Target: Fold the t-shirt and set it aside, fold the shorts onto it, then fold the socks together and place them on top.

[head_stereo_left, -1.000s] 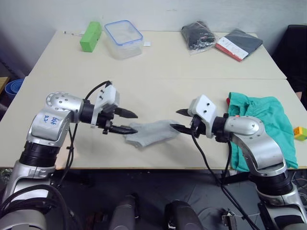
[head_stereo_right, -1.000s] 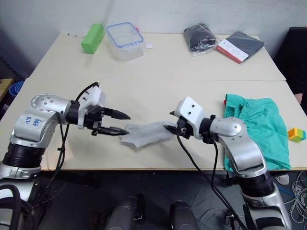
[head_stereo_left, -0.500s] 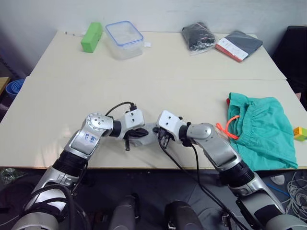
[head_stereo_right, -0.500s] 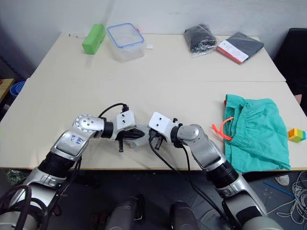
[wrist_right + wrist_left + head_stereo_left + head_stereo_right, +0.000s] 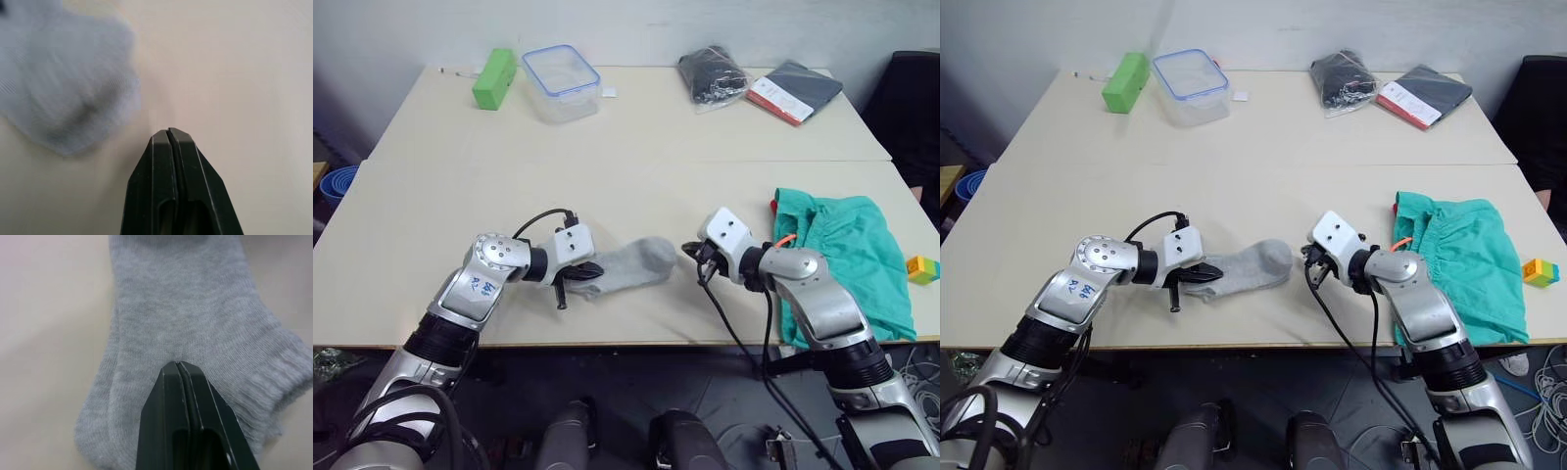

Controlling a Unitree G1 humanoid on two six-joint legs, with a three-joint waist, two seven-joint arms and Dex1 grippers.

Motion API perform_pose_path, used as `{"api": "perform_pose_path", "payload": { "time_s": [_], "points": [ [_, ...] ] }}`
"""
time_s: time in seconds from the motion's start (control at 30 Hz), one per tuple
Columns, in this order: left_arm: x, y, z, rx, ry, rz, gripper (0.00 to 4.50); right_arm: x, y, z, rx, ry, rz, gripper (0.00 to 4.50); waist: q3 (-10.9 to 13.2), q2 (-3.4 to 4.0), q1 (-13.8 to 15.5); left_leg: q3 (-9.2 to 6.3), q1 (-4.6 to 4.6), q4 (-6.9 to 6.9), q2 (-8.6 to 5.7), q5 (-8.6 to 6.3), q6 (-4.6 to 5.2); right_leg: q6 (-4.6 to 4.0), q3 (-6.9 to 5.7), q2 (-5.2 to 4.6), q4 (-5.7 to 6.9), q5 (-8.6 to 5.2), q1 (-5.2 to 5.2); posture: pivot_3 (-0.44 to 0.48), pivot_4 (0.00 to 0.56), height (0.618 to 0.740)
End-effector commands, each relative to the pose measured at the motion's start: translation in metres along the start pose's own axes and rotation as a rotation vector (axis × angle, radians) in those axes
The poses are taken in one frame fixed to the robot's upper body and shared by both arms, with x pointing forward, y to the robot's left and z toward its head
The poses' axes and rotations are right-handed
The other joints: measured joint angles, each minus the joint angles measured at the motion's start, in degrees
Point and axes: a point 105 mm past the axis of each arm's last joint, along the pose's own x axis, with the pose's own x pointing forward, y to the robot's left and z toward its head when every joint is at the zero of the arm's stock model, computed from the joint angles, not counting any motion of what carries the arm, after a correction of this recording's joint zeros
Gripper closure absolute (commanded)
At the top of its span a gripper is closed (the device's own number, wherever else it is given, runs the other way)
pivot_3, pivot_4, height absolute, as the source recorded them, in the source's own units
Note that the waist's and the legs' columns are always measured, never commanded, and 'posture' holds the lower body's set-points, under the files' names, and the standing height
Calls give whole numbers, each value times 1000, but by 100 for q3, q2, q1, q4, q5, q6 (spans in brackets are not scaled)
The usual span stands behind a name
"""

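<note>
With the left gripper point(image 5: 180, 369) pinched on the small light grey socks point(image 5: 631, 265) at frame centre and the right gripper point(image 5: 168, 134) closed on nothing beside the toe, the robot should regrip that toe and fold it over the cuff.

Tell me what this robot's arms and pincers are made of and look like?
Both arms have rounded silver metallic shells with black joints. The left arm carries blue handwritten marks on its shell. White boxy wrist housings lead to the left gripper and the right gripper, each with two slim, pointed black fingers. Loose black cables loop along both arms.
</note>
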Motion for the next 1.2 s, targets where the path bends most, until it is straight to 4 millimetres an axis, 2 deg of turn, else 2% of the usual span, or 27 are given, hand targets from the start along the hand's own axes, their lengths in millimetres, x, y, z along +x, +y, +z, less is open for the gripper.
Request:
{"api": "perform_pose_path", "payload": {
  "time_s": [0.03,0.13,0.2,0.3,0.37,0.43,0.5,0.53,0.6,0.67,0.77,0.83,0.97,1.03,1.2],
  "points": [
    [0,-1,5,-11,-9,-8,4467,10,24,28,-57,-79,94,4500,0,0,21,0,-2,0,-1,0,0,0,0,0,0,0,-1,0,150,740],
    [3,-2,3,2,-2,-15,4467,27,42,12,-144,-11,142,4500,0,-1,34,-1,-5,1,-4,-2,3,0,0,-4,-7,0,0,0,150,740],
    [6,-4,-1,6,5,-21,4467,36,44,-7,-208,64,134,4500,0,-1,38,-1,-6,2,-6,-2,3,0,-2,-6,-8,0,0,0,150,740],
    [8,-6,-1,8,8,-25,4467,35,36,-33,-313,163,104,4500,0,-1,36,-1,-7,3,-8,-2,3,0,-2,-7,-8,0,0,0,150,740],
    [7,-5,-1,9,8,-24,4467,30,26,-41,-310,188,63,4500,0,-1,43,-2,-1,2,-7,-2,3,0,-4,-6,-8,0,5,0,150,740],
    [6,-4,-2,7,11,-18,4467,22,18,-41,-278,180,30,4500,-1,-2,50,-4,-1,5,-7,-2,3,0,-4,-7,-8,0,7,0,150,740],
    [3,-2,-2,9,12,-15,4467,13,20,-27,-192,90,34,4500,-1,-2,71,-6,-3,6,-8,-2,3,0,-6,-8,-8,0,10,0,150,740],
    [0,-1,0,7,1,-17,4467,6,23,-14,-110,15,48,4500,-1,-2,80,-7,-4,6,-8,-2,3,0,-7,-8,-9,0,10,0,150,740],
    [-5,0,11,1,-47,-41,4467,-11,27,7,-14,-92,76,4500,0,-3,84,-9,-9,6,-8,-2,3,0,-8,-7,-12,0,8,0,150,740],
    [-11,-1,26,-14,-111,-73,4467,-28,27,17,53,-131,73,4500,1,-1,61,-10,-15,4,-7,-2,4,0,-11,-6,-12,0,4,0,150,740],
    [-14,1,43,-20,-167,-101,4467,-48,28,18,166,-127,58,4500,2,-1,46,-15,-16,-1,-5,-2,2,0,-15,-5,-14,0,3,0,150,740],
    [-8,4,48,-29,-176,-110,4467,-58,33,15,248,-104,52,4500,1,-1,47,-19,-15,-2,-5,-2,2,0,-18,-5,-21,0,8,0,150,740],
    [18,6,35,-10,-102,-115,4467,-65,49,-4,464,-39,33,4500,1,-1,57,-19,-16,-5,-8,-2,3,0,-18,-6,-27,0,9,0,150,740],
    [26,6,28,-16,-77,-116,4500,-63,57,-15,587,0,31,4140,1,-1,37,-19,-15,-7,-8,-2,3,0,-18,-5,-27,0,9,0,150,740],
    [31,6,21,-4,-46,-118,3299,-51,65,-30,799,38,25,2555,1,0,31,-18,-19,-13,-7,0,0,-1,-16,-3,-23,0,-1,0,150,740]
  ]
}}
